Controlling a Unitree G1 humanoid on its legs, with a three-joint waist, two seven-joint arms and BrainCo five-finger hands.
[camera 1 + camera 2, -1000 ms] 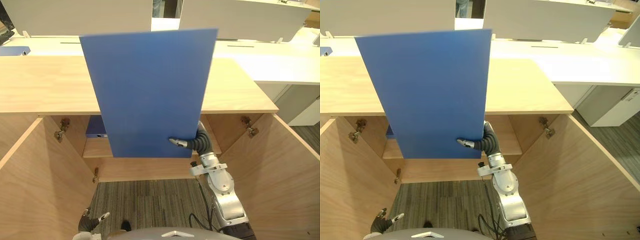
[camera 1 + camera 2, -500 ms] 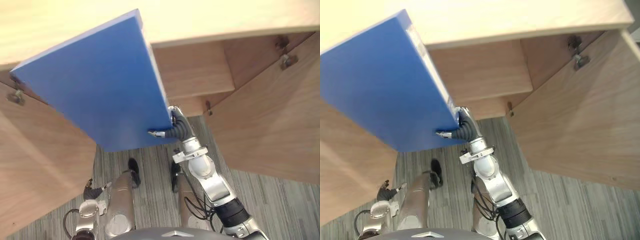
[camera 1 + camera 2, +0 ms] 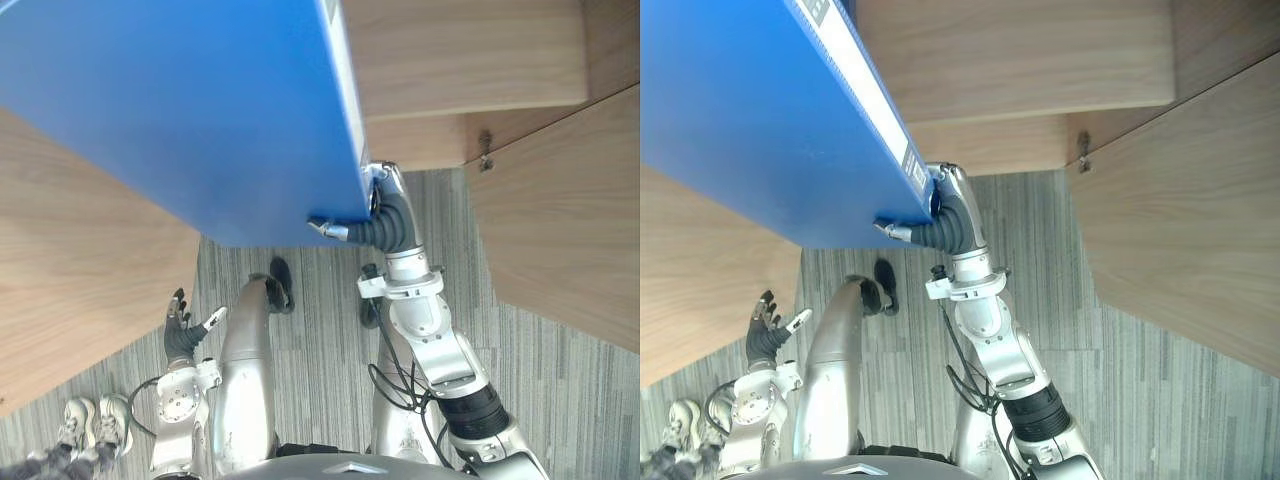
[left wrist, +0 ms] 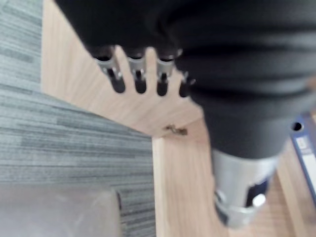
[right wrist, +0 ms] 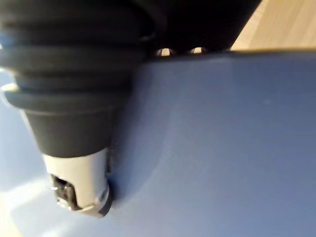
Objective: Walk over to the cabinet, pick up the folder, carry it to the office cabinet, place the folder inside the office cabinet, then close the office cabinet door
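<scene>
Right hand [image 3: 384,222], fingers clamped on the blue folder [image 3: 180,110] at its lower corner: this grip risks it swinging against the office cabinet [image 3: 460,60], upper right; left hand [image 3: 181,336], fingers apart, lower left.

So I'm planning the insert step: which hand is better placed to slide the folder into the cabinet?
The right. The right hand grips the blue folder at its lower corner, in front of the open cabinet. The left hand hangs low over the carpet, open and holding nothing.
</scene>
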